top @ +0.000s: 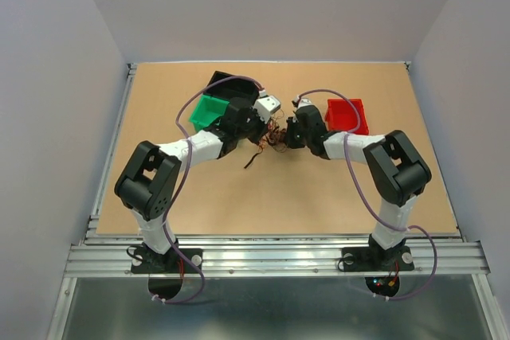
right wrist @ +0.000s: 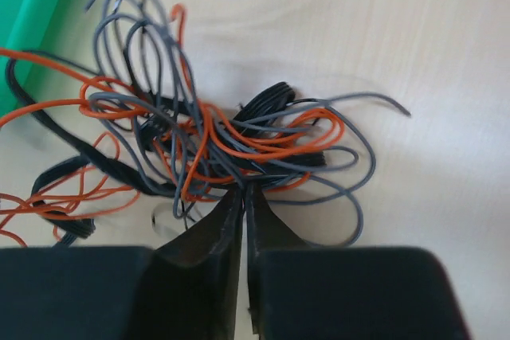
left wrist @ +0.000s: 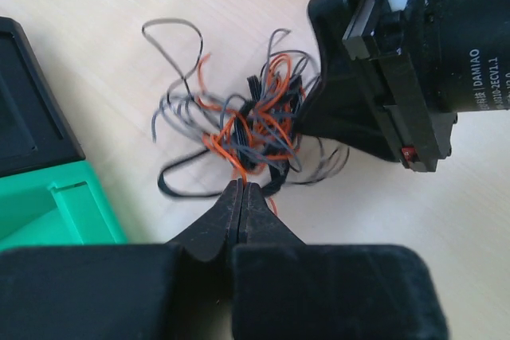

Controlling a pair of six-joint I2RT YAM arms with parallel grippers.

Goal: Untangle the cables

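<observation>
Plainly, the cables [top: 275,134] lay as 1 loose knot of black, grey and orange-red strands on the table [top: 239,205], about midway between its left and right edges and somewhat nearer the far edge than the near one. The left gripper [left wrist: 241,191] met the knot from the left side; its 2 fingertips were pressed flat together, and an orange strand ran straight into the pinch. The right gripper [right wrist: 243,197] met the same knot from the right side, its fingers drawn in to a thin slit with grey and orange loops gathered at the tips. Several loops trailed free of the knot across the bare wood. A green bin [top: 205,111] stood just left of the knot with a black bin [top: 227,81] behind it toward the far edge, and a red bin [top: 347,115] stood to the right, apart from the wires.
</observation>
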